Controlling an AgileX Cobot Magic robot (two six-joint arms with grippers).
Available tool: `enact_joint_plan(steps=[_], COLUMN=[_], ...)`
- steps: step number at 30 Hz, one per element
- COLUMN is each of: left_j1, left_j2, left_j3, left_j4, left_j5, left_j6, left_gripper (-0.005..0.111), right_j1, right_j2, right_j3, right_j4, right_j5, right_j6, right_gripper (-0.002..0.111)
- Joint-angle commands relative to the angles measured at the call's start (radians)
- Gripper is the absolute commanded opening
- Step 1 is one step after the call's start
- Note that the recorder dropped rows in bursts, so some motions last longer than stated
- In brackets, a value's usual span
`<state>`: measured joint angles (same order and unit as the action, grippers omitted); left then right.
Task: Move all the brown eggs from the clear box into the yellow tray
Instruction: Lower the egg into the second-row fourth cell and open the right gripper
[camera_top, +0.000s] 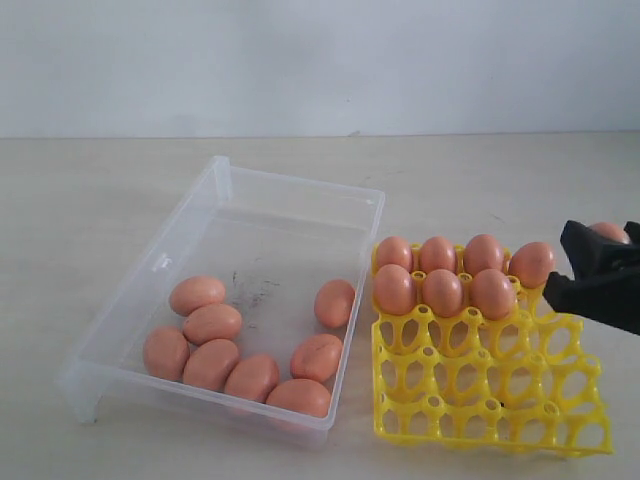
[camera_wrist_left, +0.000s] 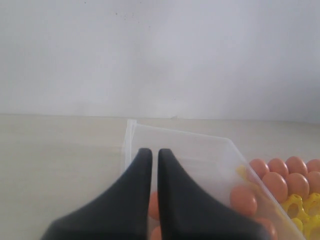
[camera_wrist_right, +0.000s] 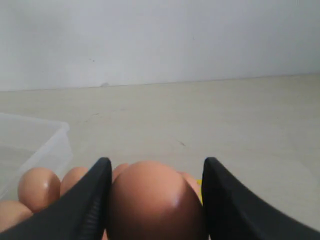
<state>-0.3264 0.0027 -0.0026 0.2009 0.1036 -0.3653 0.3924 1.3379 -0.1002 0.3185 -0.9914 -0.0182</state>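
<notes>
Seven brown eggs (camera_top: 442, 292) in yellow tray (camera_top: 432, 404), right claw (camera_wrist_right: 156, 167) grasping one, left claw (camera_wrist_left: 154, 152) clenched.

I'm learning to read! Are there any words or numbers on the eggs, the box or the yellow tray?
No text can be read anywhere.
The brown eggs: plain, no stamps.
The yellow tray: no writing.
The clear box: a small raised mark on its rim, too small to read; the dark specks inside are not letters.

The held egg (camera_top: 609, 231) is mostly hidden behind the right fingers (camera_top: 588, 250), themselves edge-cropped.
</notes>
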Motion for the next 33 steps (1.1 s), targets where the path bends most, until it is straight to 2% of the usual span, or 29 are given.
enact_joint_plan(steps=[1,3,15,22,33], left_j1=[-0.008,-0.008,-0.008,-0.008,-0.008], left_j2=[-0.003,-0.003,-0.003,-0.003,-0.003], left_j3=[0.003,0.003,0.003,0.003,0.003], left_j4=[-0.002,-0.002,-0.002,-0.002,-0.002], left_j5=[-0.003,-0.005,-0.005,-0.003,-0.001], left_j6=[-0.008,-0.008,-0.008,-0.008,-0.008], left_gripper=[0.004,0.004,0.004,0.004,0.004], right_j1=[-0.003,-0.003,-0.003,-0.003,-0.003], right_j2=[0.137,0.201,0.486,0.541,0.559], right_j3=[0.004,0.001,-0.159,-0.173,-0.182], right_j4=[-0.012,-0.014,-0.041,0.035,0.035], right_j5=[-0.176,-0.23,-0.23,-0.23,-0.23], right_j6=[0.06,0.102,0.151,0.146,0.14], right_gripper=[0.0,0.0,0.0,0.0,0.0])
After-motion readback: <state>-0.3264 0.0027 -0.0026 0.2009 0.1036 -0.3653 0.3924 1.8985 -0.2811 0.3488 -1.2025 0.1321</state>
